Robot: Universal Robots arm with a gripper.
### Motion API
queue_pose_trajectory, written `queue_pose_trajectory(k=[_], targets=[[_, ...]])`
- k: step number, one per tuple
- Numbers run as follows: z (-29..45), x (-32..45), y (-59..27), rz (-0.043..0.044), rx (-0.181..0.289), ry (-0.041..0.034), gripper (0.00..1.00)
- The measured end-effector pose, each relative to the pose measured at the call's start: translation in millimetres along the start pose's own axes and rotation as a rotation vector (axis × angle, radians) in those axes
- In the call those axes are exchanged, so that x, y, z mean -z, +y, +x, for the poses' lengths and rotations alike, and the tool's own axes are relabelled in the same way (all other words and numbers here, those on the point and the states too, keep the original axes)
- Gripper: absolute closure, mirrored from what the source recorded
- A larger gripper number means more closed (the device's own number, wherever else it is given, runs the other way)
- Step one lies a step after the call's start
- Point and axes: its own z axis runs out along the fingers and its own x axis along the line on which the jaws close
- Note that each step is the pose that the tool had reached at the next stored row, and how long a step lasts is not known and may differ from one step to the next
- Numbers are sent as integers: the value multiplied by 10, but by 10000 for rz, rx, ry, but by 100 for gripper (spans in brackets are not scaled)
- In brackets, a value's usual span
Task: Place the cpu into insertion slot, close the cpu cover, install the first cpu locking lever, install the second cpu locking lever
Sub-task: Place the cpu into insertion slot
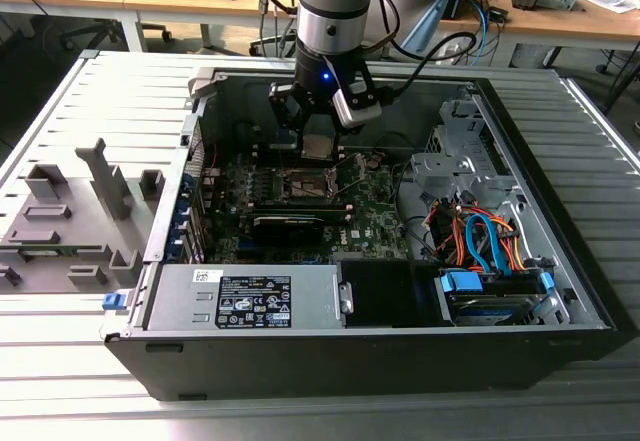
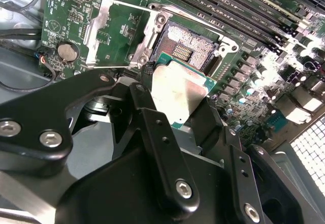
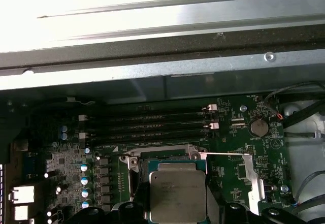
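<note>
My black gripper (image 1: pixel 318 139) clamps the silvery square cpu (image 2: pixel 179 91) flat above the dark square insertion slot (image 2: pixel 189 45). The dull-silver framed cpu cover (image 2: pixel 152 31) stands open, leaving it reachable.

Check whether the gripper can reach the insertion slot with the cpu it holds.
Probably yes: the gripper holds the cpu near the insertion slot, the cpu cover is swung open beside it, and nothing lies across the slot.
</note>
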Motion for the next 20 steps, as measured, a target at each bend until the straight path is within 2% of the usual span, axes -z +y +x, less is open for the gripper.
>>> queue_pose_trajectory(k=[20], targets=[[0, -2, 0, 25, -432, -39, 46]])
